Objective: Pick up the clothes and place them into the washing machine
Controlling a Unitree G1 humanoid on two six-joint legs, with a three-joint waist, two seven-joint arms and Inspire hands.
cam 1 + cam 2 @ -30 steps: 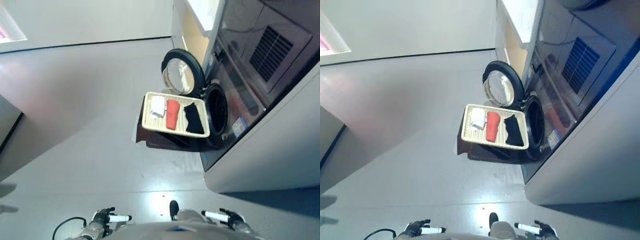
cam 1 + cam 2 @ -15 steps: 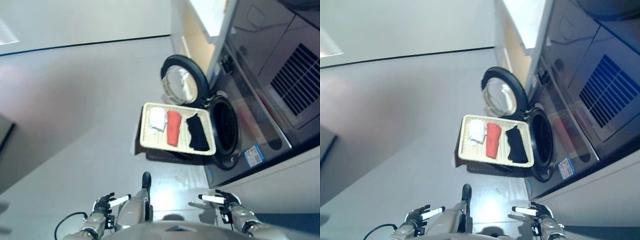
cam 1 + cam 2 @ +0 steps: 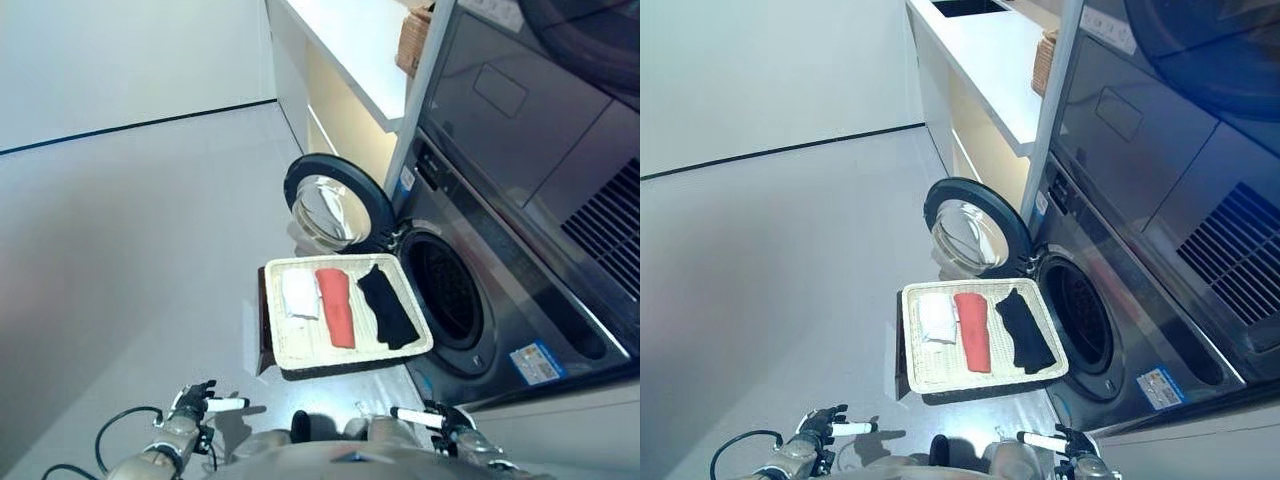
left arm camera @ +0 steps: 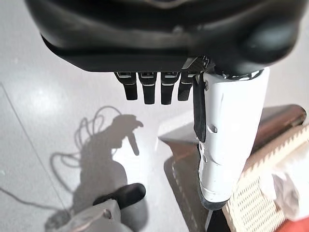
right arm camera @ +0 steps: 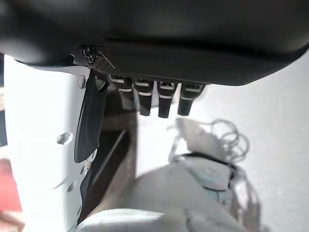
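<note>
While the robot stands short of the laundry, both hands sit low at the head camera's bottom edge and neither holds anything: the left hand (image 3: pixel 192 404) at about seven o'clock and the right hand (image 3: pixel 440 419) at about five o'clock, each with its fingers hanging loose and straight and the white-covered thumb held out, as each wrist view shows. The clothes lie side by side in a pale woven tray (image 3: pixel 300 353) at the centre of the view, resting on a dark stand (image 3: pixel 262 330) on the floor. A white cloth (image 3: pixel 299 293) lies at the tray's nine o'clock side, a red cloth (image 3: pixel 336 306) is in the middle just beside it, and a black cloth (image 3: pixel 385 305) lies at the three o'clock side, nearest the washing machine (image 3: pixel 500 250). The machine's round opening (image 3: pixel 447 293) gapes at three o'clock of the tray, and its door (image 3: pixel 328 202) stands swung open at twelve o'clock of the tray. By my judgement this is the approach step, with no garment picked up yet. The next move calls for bringing the body close enough to reach the tray, then lowering one hand over a cloth and curling its fingers into the fabric; the black cloth looks the handiest for the right hand.
</note>
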